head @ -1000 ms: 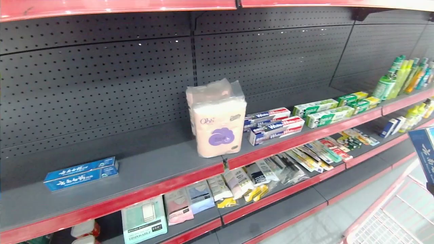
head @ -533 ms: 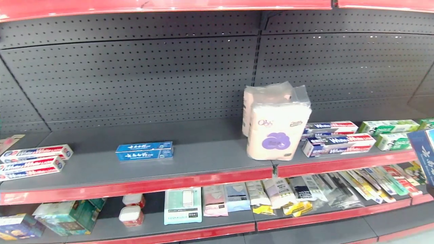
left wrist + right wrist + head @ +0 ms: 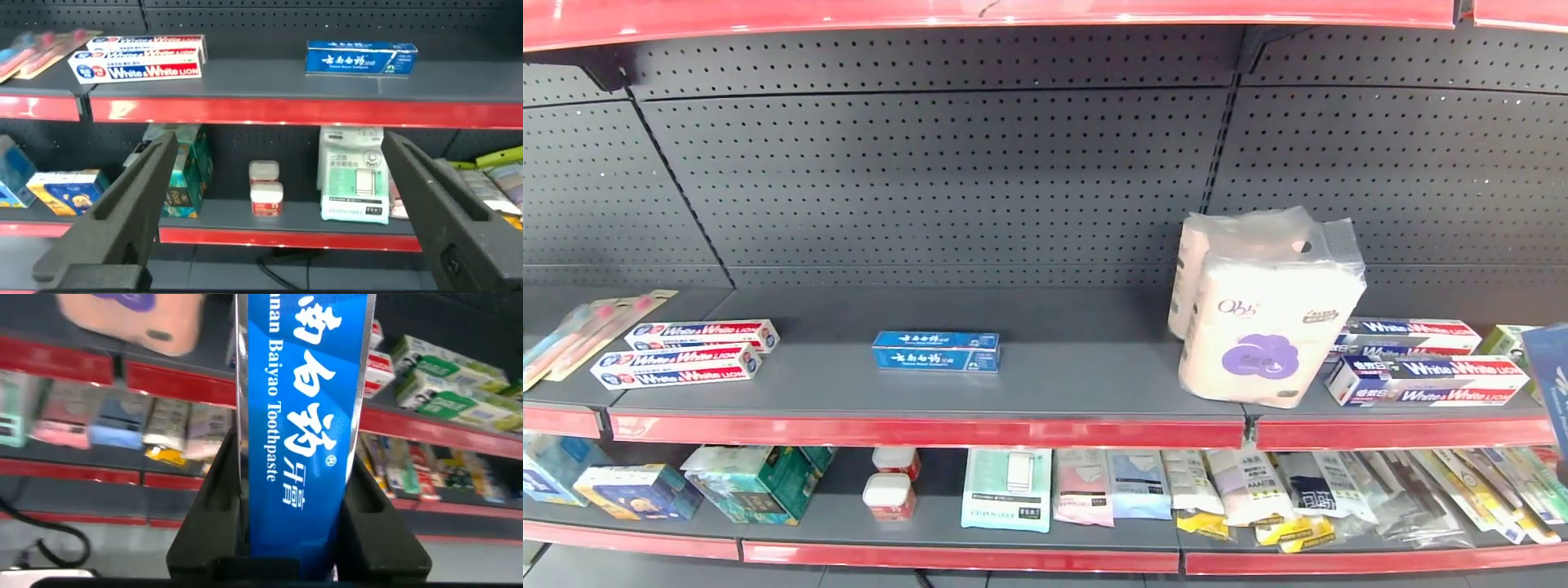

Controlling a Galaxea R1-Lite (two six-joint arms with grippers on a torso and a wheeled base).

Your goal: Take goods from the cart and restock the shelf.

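A blue toothpaste box (image 3: pixel 301 416) stands upright between the fingers of my right gripper (image 3: pixel 290 518), which is shut on it. The head view catches that held box (image 3: pixel 1553 382) at the far right edge, in front of the shelf. A matching blue toothpaste box lies on the grey shelf board (image 3: pixel 1062 384), left of its middle. My left gripper (image 3: pixel 282 220) hangs open and holds nothing, lower than that board and facing the shelf below; the shelved blue box lies above it.
A wrapped tissue pack (image 3: pixel 1266 306) stands right of the blue box. Red-and-white toothpaste boxes lie at the left (image 3: pixel 686 351) and at the right (image 3: pixel 1421 371). Bare board separates these groups. The lower shelf (image 3: pixel 964 555) holds packets, small jars (image 3: pixel 265 188) and cartons.
The head camera has swung left, so the shelf goods have shifted right in the picture and the cart has left it. The held blue box stays at the right edge.
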